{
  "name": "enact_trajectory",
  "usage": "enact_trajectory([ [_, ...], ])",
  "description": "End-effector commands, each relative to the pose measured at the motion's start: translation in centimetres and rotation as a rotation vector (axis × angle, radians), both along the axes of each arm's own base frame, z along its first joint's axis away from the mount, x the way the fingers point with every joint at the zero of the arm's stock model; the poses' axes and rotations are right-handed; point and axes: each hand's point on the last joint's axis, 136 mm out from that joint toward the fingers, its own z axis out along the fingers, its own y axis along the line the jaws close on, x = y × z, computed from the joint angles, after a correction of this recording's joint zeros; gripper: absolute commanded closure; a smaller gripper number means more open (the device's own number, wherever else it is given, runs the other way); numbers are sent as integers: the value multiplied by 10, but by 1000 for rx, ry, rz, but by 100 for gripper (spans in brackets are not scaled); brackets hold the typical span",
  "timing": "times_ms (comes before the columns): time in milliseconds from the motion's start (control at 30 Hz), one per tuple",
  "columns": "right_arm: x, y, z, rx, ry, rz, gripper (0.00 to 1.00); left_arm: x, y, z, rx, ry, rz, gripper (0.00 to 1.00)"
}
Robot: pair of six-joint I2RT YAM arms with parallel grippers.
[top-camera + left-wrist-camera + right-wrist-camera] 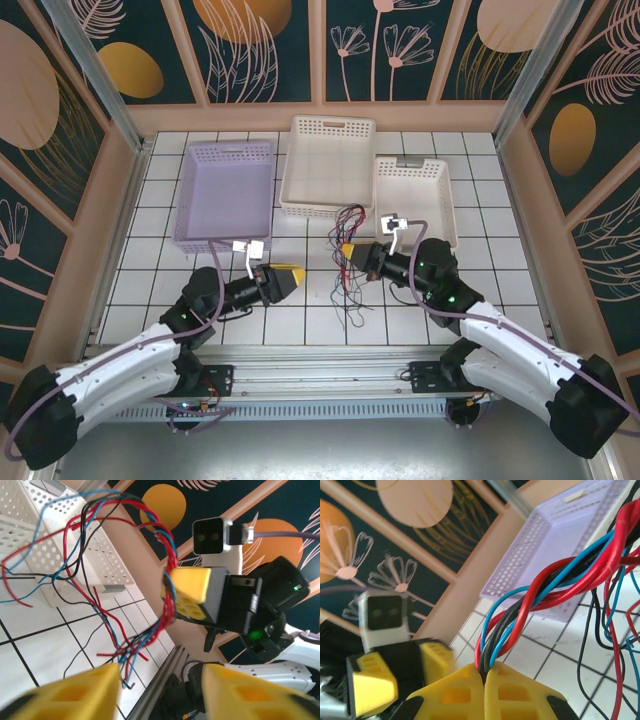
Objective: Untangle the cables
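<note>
Right claw (pixel 484 672) is clamped on the twisted red, blue and black cables (pixel 540 587); left claw (pixel 160 675) stands apart.

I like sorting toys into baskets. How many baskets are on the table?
3. A lilac basket at the far left, a large white basket in the middle, and a smaller white basket at the right.
</note>
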Motion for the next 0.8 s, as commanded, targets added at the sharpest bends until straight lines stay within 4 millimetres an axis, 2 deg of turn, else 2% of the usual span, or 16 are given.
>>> enact_trajectory([
  [0,-15,15,23,34,-101,86,100,-5,-9,29,-116,-44,-62,34],
  [100,-17,23,20,27,-94,110,100,-8,-23,37,-126,-65,-100,26],
  [233,-19,30,21,27,-97,127,100,-13,-42,39,-105,-76,-131,26],
  [367,-22,34,23,25,-99,139,100,-12,-53,30,-72,-61,-139,28],
  [500,-24,33,25,23,-105,136,100,-11,-56,22,-41,-50,-137,35],
  [667,-25,30,28,25,-112,129,100,-8,-53,13,0,-49,-110,51],
  [767,-27,31,29,33,-113,140,100,-7,-53,9,14,-42,-102,55],
])
